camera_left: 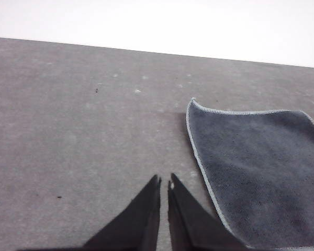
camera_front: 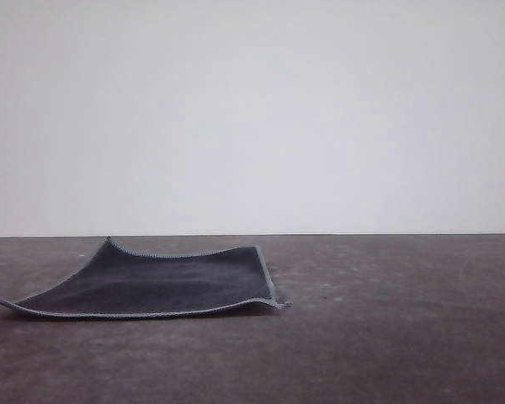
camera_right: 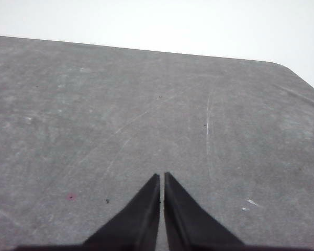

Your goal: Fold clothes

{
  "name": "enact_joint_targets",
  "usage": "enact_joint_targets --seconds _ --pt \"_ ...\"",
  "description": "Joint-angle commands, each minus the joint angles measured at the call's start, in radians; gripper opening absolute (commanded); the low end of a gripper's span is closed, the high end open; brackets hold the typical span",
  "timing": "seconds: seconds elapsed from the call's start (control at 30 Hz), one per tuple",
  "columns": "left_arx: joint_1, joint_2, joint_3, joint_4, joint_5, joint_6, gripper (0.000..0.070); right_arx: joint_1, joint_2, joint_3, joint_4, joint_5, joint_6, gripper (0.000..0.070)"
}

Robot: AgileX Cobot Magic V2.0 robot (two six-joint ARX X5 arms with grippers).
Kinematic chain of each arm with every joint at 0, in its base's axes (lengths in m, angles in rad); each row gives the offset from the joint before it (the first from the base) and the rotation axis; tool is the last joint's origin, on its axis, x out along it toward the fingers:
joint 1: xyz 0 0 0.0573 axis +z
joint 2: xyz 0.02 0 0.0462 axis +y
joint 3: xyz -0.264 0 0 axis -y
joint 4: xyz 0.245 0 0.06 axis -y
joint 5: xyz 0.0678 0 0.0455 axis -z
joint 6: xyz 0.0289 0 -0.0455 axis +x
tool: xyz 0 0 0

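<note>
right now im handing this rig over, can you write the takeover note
Left gripper: shut, holding nothing, over bare table just beside the cloth's hem.
Right gripper: shut, holding nothing, over bare table away from the cloth.
Cloth: spread open on the table's left half, dark grey face up, edges slightly curled.
Done: nothing, no fold made yet.
Left: open a gripper, grasp an edge or corner, fold the cloth over.

Left gripper (camera_left: 164, 182) sits low centre of its frame, fingertips nearly touching; right gripper (camera_right: 161, 176) likewise, fingers pressed together.
</note>
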Motion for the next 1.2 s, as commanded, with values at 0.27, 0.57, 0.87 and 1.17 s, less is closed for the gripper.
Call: enact_joint_targets --seconds 0.27,0.57,0.87,1.17 --pt "0.000 -0.002 -0.020 -0.004 -0.003 0.000 0.0017 -0.001 0.000 -0.004 0.014 -0.001 0.020 0.0011" --pt "0.000 -0.002 -0.020 -0.005 0.001 -0.033 0.0017 0.000 0.000 -0.004 0.029 -0.002 0.052 0.0011" --pt "0.000 0.006 0.053 -0.021 -0.078 -0.142 0.0013 0.000 0.001 0.049 0.036 -0.012 0.229 0.0005" --pt "0.000 0.278 0.397 -0.046 -0.125 -0.249 0.0013 0.000 0.233 0.407 0.013 -0.072 0.274 0.0004"
